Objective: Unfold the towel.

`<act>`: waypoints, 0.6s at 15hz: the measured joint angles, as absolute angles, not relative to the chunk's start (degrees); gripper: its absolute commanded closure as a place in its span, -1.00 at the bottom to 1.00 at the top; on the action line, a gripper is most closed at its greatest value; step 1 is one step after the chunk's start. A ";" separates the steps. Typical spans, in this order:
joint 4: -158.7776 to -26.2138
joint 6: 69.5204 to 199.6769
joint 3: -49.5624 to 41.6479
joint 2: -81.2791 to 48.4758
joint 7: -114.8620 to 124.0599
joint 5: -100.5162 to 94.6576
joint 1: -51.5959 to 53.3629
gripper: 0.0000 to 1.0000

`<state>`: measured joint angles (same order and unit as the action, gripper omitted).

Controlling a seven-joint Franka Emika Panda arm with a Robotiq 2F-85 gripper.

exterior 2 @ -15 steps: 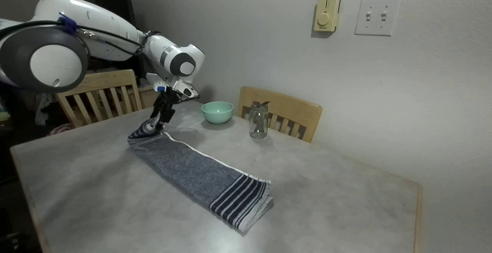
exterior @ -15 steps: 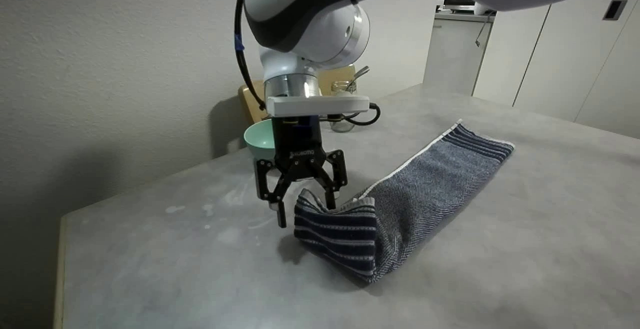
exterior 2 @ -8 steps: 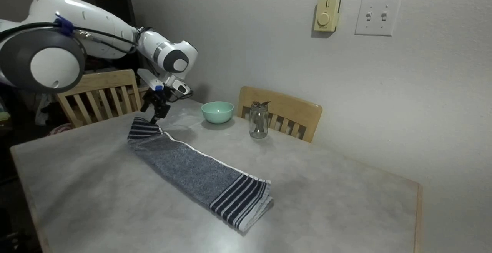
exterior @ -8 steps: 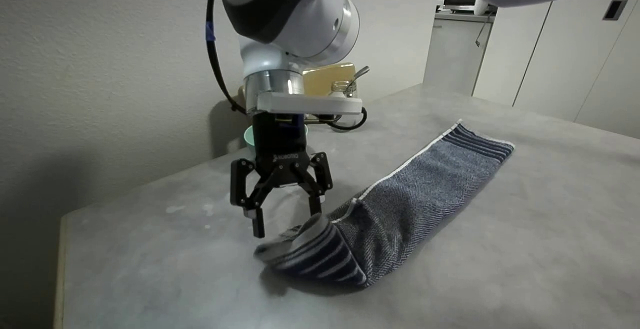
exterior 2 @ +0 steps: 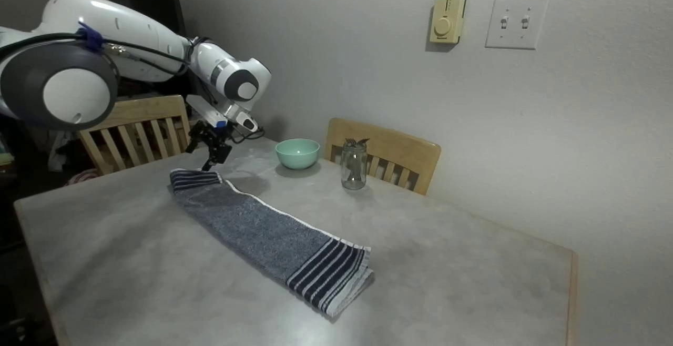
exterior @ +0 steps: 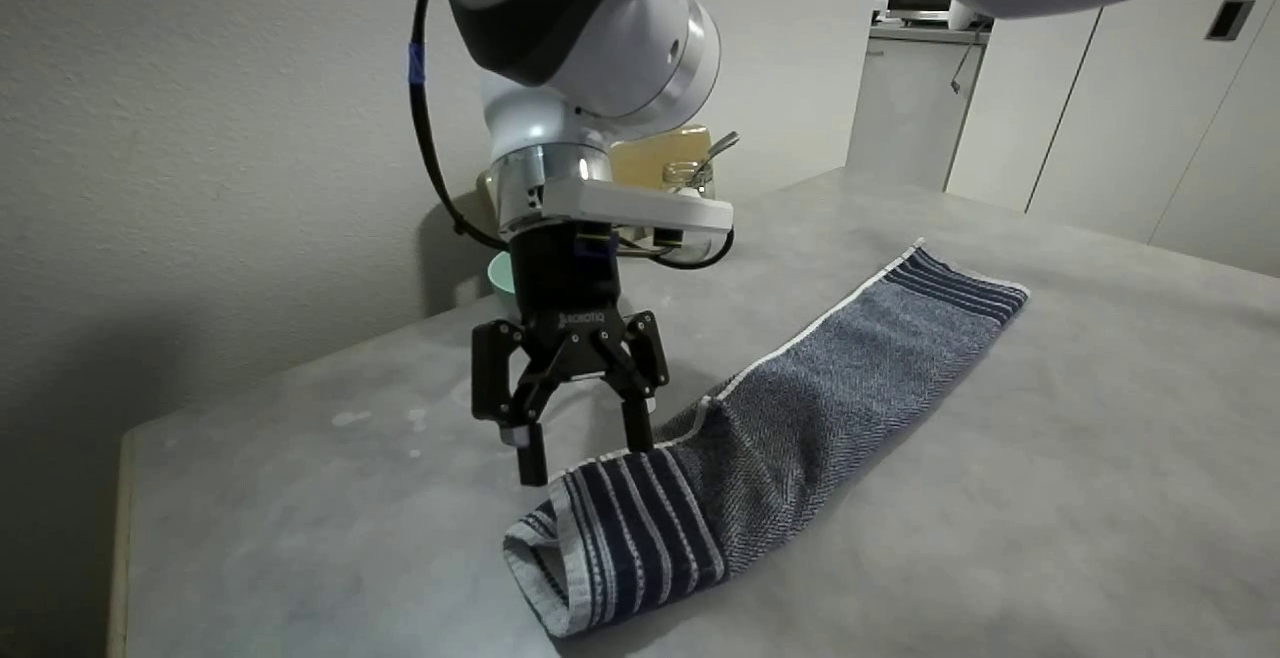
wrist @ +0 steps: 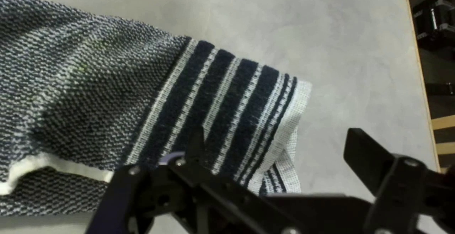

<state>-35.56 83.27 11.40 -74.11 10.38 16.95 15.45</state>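
The towel is slate blue-grey with dark and pale stripes at both ends. It lies as a long folded strip on the table and also shows in an exterior view and in the wrist view. Its end near the gripper is flopped over in a loose curl, layers apart at the white hem. My gripper is open and empty, just above that striped end at its wall-side edge. In the wrist view, my open gripper has one finger over the stripes and the other over bare table past the hem.
A teal bowl and a glass jar with cutlery stand near the wall. Wooden chairs stand at the table. The table's edge runs beyond the towel's near end in the wrist view.
The gripper has shifted slightly above the towel's near end and turned a little, staying open. The striped end, raised and folded back before, has dropped outward and lies lower and more extended.
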 measured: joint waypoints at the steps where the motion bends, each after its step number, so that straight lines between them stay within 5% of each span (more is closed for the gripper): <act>1: -35.56 82.95 11.25 -73.98 10.37 16.58 15.45 -1.00; 9: -35.56 82.13 10.43 -74.13 8.14 14.86 15.29 -1.00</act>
<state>-35.56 82.13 10.43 -74.13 8.14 14.86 15.29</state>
